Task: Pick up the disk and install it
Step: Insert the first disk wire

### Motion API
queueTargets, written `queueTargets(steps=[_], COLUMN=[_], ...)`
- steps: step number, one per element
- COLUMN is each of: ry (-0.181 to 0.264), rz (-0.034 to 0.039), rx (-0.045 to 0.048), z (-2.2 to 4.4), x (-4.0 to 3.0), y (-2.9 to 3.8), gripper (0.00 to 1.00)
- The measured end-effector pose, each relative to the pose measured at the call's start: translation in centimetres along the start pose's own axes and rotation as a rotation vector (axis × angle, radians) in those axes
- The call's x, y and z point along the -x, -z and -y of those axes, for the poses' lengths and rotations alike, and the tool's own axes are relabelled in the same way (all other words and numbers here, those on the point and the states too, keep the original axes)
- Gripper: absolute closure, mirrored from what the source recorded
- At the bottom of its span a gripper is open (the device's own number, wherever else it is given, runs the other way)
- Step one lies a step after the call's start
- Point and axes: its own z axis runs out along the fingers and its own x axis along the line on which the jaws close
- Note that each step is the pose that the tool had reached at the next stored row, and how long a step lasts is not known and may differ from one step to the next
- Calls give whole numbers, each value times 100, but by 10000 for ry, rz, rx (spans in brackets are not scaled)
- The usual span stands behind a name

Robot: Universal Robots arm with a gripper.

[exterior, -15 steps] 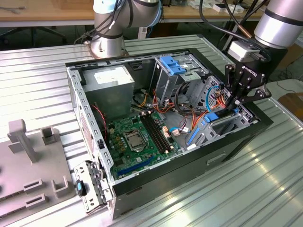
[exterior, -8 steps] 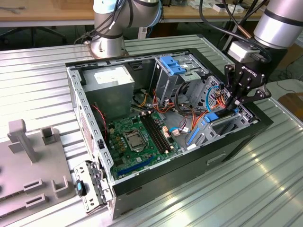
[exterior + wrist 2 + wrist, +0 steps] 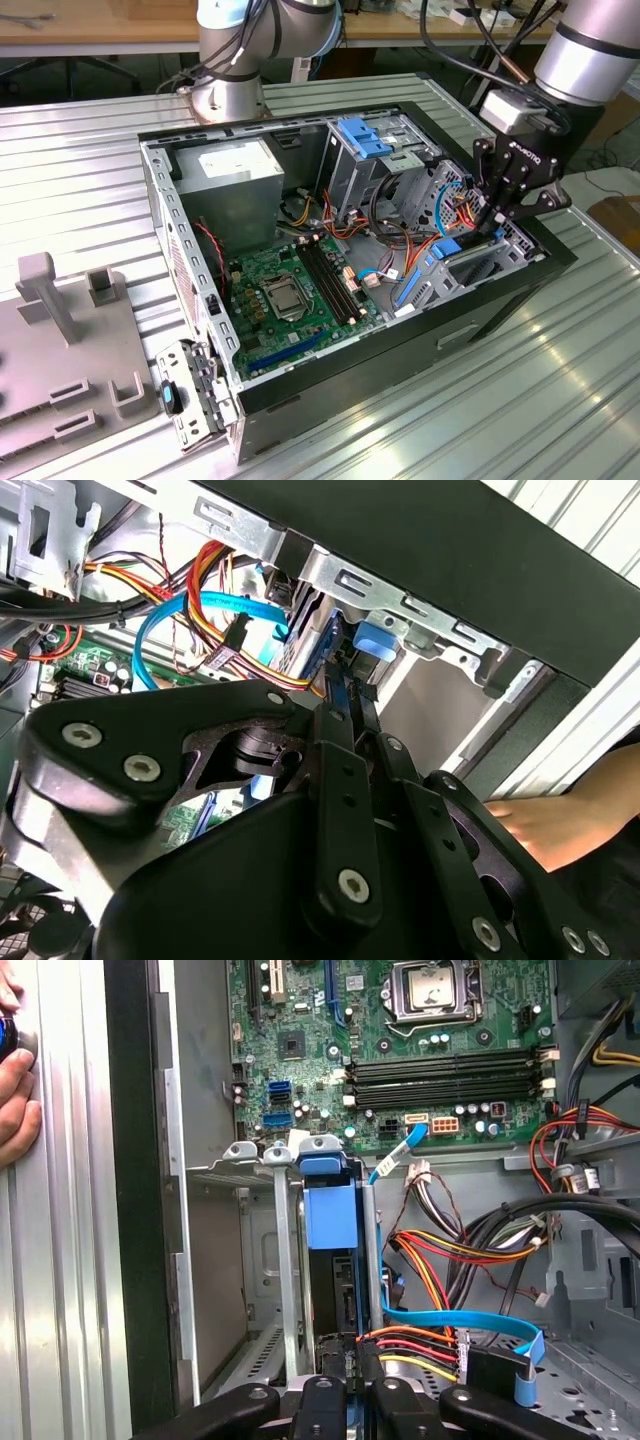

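Disk: dark grey metal disk [image 3: 335, 1280] in a blue plastic bracket, standing on edge inside the silver metal drive bay [image 3: 235, 1155] of the black computer case [image 3: 400, 370].
Hand: black hand [image 3: 347, 700] closed on the disk's near edge.
Progress: pick-up done; insertion judged well advanced; full seating unconfirmed; disk not yet released.
Surroundings: red, yellow and blue cables [image 3: 430, 1345] just beside the disk; a person's fingers [image 3: 15, 1100] on the ribbed metal bench [image 3: 80, 160].
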Motion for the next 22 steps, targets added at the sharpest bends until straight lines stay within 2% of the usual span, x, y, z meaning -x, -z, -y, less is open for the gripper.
queueTargets(steps=[7,11,22], ry=[0,0,0], rz=[1,2,0], rx=[0,0,0], z=[0,0,-1], x=[2,-2,9], y=[-17,25,20], gripper=[83,83,83])
